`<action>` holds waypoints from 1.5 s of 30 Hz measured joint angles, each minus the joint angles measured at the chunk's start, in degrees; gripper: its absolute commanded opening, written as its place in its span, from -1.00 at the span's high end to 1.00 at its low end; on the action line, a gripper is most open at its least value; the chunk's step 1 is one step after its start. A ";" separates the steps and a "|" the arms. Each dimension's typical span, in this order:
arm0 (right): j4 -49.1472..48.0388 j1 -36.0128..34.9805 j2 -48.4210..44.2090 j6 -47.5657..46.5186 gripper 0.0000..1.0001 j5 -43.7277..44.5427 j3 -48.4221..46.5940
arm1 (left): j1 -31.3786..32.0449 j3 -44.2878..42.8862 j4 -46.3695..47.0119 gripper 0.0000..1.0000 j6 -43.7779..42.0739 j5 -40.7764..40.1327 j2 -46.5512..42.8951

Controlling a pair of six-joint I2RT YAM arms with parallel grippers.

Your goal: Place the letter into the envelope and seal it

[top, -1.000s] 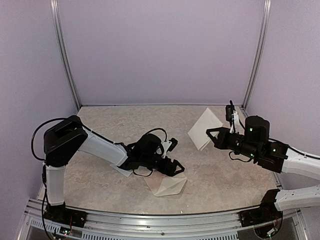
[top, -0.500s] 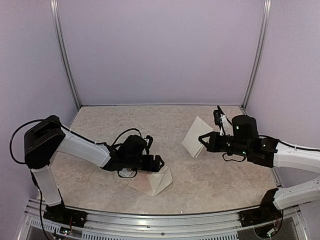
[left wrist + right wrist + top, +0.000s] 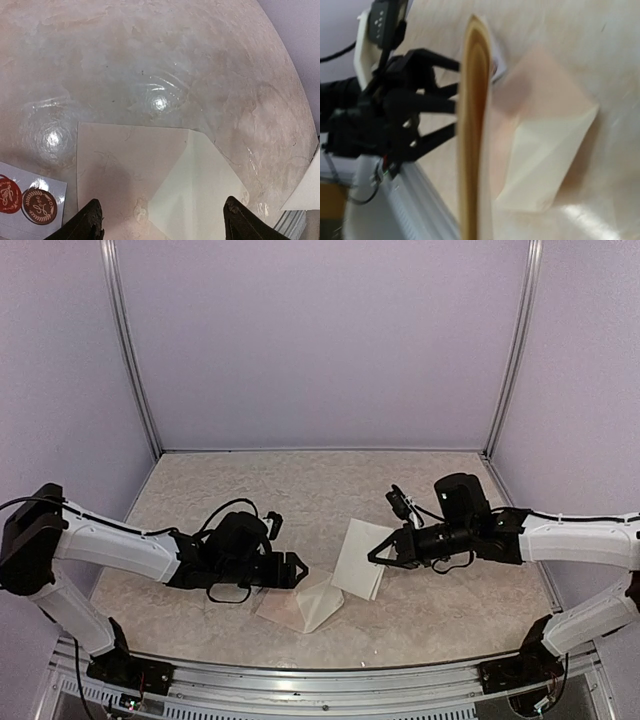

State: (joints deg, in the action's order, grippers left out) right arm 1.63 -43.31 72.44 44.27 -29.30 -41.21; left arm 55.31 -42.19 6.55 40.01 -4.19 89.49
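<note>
Our right end effector (image 3: 375, 558), closed on the letter (image 3: 358, 562), is swinging it in from the far right toward the envelope (image 3: 305, 608) on the desk (image 3: 300, 490), where our left end effector (image 3: 298, 570) is hovering open, so we are nearing insertion.

A high rear camera overlooks the table (image 3: 300, 480); both wrist cameras look closely at the envelope (image 3: 130, 170).

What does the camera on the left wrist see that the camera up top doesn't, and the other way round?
Only the left wrist camera shows the round stickers. Only the top camera shows the right gripper shut on the letter. Both show the envelope lying flat with its flap open, and the open left gripper by it.
</note>
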 measured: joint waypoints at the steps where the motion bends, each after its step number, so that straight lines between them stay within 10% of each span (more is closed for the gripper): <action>1: -0.26 -0.04 0.98 0.94 1.00 -1.53 0.00 | -0.09 0.87 -0.42 -0.47 0.28 0.33 -0.31; 31: 2.32 -4.20 25.03 13.60 1.00 -4.04 -4.39 | -1.38 9.81 -0.48 -0.22 7.72 4.20 -2.84; 45: 6.29 -4.20 29.07 12.13 1.00 -3.30 -7.02 | -1.40 9.81 3.28 0.62 8.85 6.99 0.07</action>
State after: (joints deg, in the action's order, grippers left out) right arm 7.92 -47.51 101.51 56.40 -32.60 -48.23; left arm 53.91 -32.38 9.82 48.86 2.81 89.56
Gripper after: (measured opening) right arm 0.004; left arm 0.301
